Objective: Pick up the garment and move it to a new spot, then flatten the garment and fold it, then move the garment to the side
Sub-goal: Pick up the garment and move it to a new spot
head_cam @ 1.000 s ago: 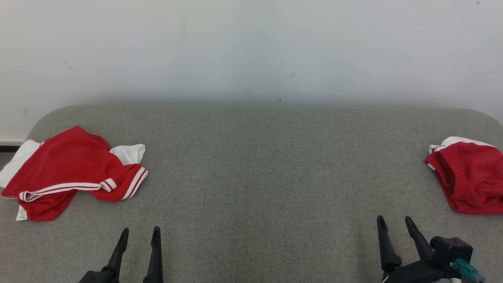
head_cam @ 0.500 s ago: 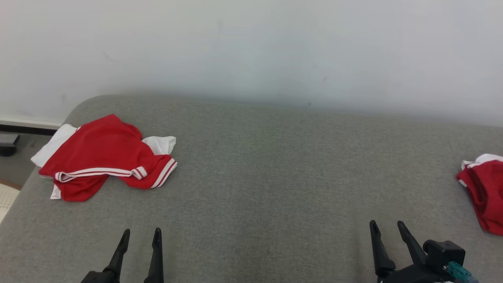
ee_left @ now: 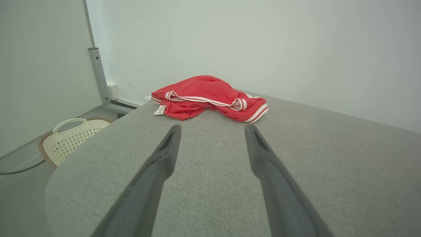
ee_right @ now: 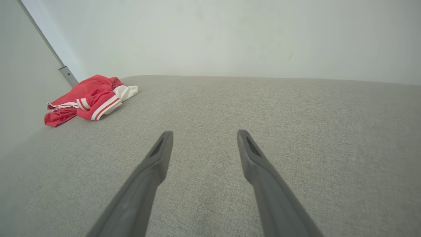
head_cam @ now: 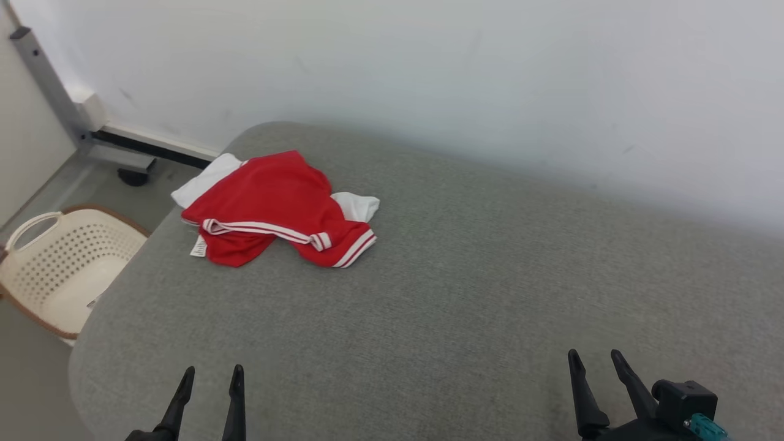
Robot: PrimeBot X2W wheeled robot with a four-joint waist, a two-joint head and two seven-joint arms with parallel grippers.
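Ahead, garment well beyond left gripper.

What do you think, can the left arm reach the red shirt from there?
Probably yes: the red shirt lies straight ahead of the left gripper, jaws open, with bare grey cushion between. The arm would need to stretch.

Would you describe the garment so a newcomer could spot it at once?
Find the wide grey cushioned surface by the pale wall. The garment lies crumpled near its far left corner, past the cream basket. It is red, with white-striped trim.
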